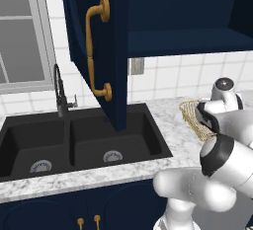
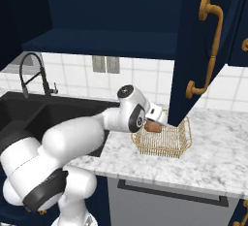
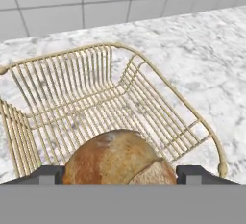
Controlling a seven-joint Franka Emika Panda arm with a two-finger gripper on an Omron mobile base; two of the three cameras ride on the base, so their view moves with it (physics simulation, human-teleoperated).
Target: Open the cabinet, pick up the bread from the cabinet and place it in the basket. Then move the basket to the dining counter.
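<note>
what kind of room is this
A kitchen, rendered rather than real. A black double sink with a tall faucet is set in a marble counter, navy wall cabinets hang above, and white tiles line the wall. A loaf of bread hangs over a wire basket.

We see the basket (image 3: pixel 144 79) as thin golden wire with a light metallic sheen, and the bread (image 3: pixel 117 158) with a matt, crusty brown surface. The counter (image 2: pixel 218 157) looks like polished grey-veined marble; the wall tiles (image 1: pixel 197 73) appear smooth and white. The cabinet (image 1: pixel 163 7) shows a matt navy painted finish, its handles (image 2: pixel 211 50) a brass-like gloss. The sink (image 1: pixel 74 142) reads as matt black, and the arm (image 2: pixel 72 137) as glossy white plastic.
</note>
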